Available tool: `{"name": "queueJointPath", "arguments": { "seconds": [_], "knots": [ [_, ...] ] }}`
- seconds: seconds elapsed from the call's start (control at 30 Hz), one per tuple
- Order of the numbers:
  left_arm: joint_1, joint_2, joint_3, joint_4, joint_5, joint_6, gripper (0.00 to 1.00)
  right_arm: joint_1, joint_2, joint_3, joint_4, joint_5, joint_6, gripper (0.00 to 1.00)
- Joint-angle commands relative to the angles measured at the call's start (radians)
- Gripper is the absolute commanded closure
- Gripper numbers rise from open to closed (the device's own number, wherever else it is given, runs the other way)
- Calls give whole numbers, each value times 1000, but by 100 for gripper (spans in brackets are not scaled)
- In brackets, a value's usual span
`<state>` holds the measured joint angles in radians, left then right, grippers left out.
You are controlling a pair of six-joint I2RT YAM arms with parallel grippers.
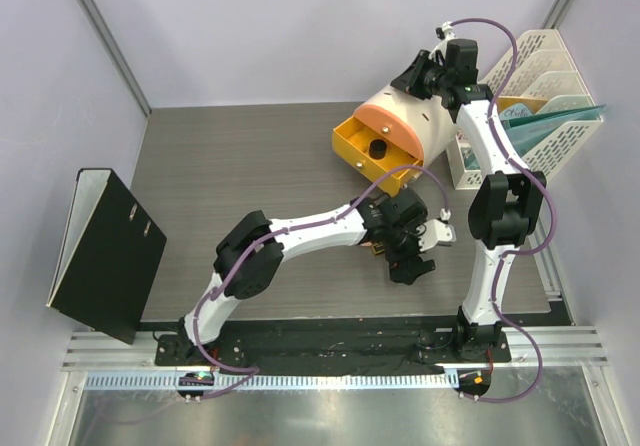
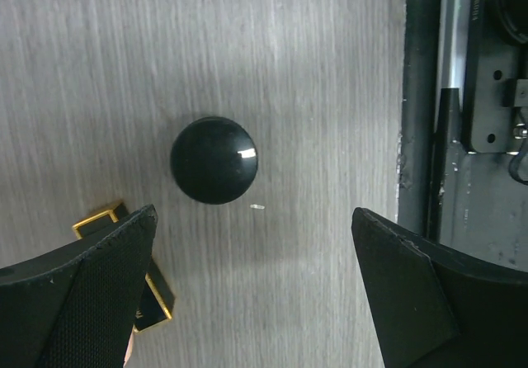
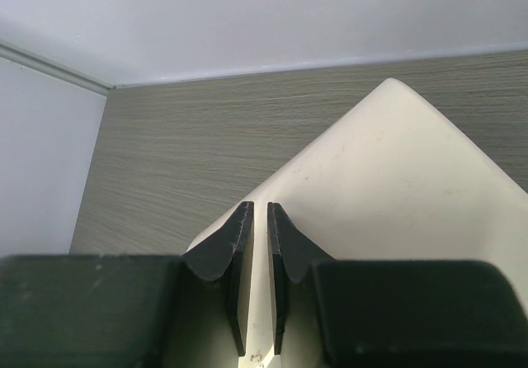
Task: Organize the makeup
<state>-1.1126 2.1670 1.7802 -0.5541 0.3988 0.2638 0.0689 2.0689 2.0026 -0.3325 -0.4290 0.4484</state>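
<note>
My left gripper (image 2: 254, 215) hangs over the table (image 2: 313, 71) on the near side of the cream drum-shaped box (image 1: 400, 116), toward my bases. Its fingers (image 2: 91, 294) are spread wide and grip nothing. Just ahead of the gap between them sits a black round jar (image 2: 214, 159), glossy top facing straight up at my wrist camera; being round, it shows no long axis from here. Beside my left finger lies a black-and-gold piece, probably the lipstick (image 2: 155, 299). It is flat on the wood, its length slanting across the grain, and is half hidden behind the finger.

A second black jar (image 1: 378, 150) stands upright in the yellow drawer (image 1: 352, 144) pulled out of the box's front.

My right gripper (image 3: 258, 211) rests over the box's top, its fingers drawn together to a thin slit with nothing visible between them.
</note>
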Motion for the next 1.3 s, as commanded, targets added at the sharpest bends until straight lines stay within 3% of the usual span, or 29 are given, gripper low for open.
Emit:
{"name": "queueJointPath", "arguments": {
  "seconds": [0.0, 0.23, 0.43, 0.6, 0.87, 0.93, 0.97, 1.07, 1.27],
  "knots": [
    [-6, 33, 76, 23, 35, -63, 1, -12, 69, -54, -250, 27, -33, 81],
    [-9, 108, 140, 25, 43, -90, 1, -14, 68, -61, -250, 26, -36, 81],
    [-9, 125, 105, 46, 37, -104, 1, -12, 66, -61, -250, 26, -34, 81],
    [-9, 146, 116, 75, 12, -129, 8, -14, 65, -67, -249, 27, -36, 81],
    [-10, 191, 160, 13, 8, -104, 50, -12, 62, -74, -247, 29, -34, 81],
    [-10, 186, 160, -4, 11, -98, 67, -14, 63, -73, -246, 29, -28, 81],
    [-10, 188, 165, -12, 12, -89, 80, -14, 63, -71, -246, 27, -27, 81],
    [-10, 179, 189, -52, 6, -77, 100, -14, 63, -73, -244, 26, -27, 81],
    [-10, 52, 151, -53, -77, -74, 100, -12, 53, -80, -246, 32, -30, 81]
  ]
}}
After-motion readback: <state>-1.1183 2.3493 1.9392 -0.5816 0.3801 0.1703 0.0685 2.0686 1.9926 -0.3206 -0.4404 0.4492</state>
